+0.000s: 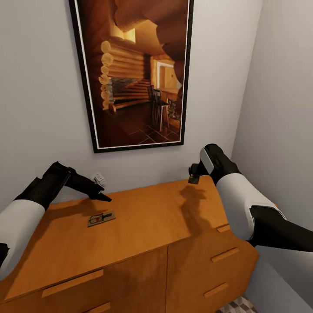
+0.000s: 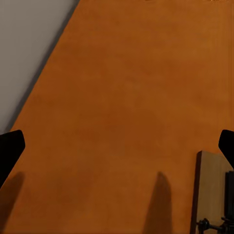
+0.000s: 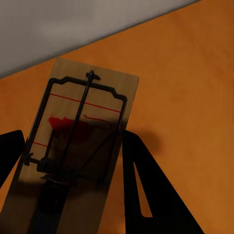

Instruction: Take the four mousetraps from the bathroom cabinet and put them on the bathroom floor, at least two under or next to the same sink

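Note:
One mousetrap (image 1: 101,218), a small wooden board with dark wire and a red mark, lies flat on top of the orange-brown cabinet (image 1: 143,226). My left gripper (image 1: 103,197) hovers open just behind it. In the left wrist view the fingertips (image 2: 10,146) stand wide apart over the cabinet top (image 2: 122,112), with the trap's end (image 2: 213,190) at the edge. My right gripper (image 1: 196,173) is shut on a second mousetrap (image 1: 193,178), held above the cabinet's back right part. That mousetrap (image 3: 80,131) sits between the dark fingers (image 3: 146,190).
A large framed picture (image 1: 134,74) hangs on the wall behind the cabinet. A small white plug-like gadget (image 1: 99,178) sits on that wall near my left gripper. A side wall (image 1: 282,108) closes in on the right. A patch of patterned floor (image 1: 237,306) shows below the drawers.

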